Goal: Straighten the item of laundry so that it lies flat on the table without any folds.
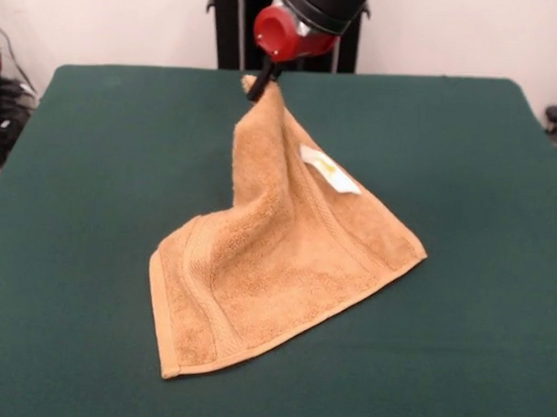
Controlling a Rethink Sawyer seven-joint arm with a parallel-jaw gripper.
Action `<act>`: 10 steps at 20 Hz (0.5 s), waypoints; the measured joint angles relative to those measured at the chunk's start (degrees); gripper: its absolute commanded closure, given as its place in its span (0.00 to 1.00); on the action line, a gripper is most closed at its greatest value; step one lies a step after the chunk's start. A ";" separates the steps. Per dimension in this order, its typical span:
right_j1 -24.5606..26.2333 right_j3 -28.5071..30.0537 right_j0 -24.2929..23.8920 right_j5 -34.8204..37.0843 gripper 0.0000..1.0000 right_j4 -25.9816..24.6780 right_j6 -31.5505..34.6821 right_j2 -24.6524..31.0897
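1. You see the gripper [261, 83] clamped on one corner of the towel [277, 254], lifted directly beneath it.
2. The towel's lower part rests mid-table [79, 165], label [329, 169] facing you.

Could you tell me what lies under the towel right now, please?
Only the green table shows around the towel; the gripper lifts one corner. Anything beneath the draped cloth is hidden.

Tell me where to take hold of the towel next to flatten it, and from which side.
The gripper already holds one corner of the towel up. The front-left corner lies flat on the table, its hem exposed. It is probably best pinched there from above and drawn outward, away from the raised corner, to stretch out the folds.
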 measured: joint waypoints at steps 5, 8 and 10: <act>2.39 0.29 -2.97 -1.64 1.00 6.18 0.00 0.46; 4.67 0.91 -4.62 -3.42 1.00 10.66 0.00 1.11; 5.95 1.84 -5.55 -4.93 1.00 13.58 0.01 1.69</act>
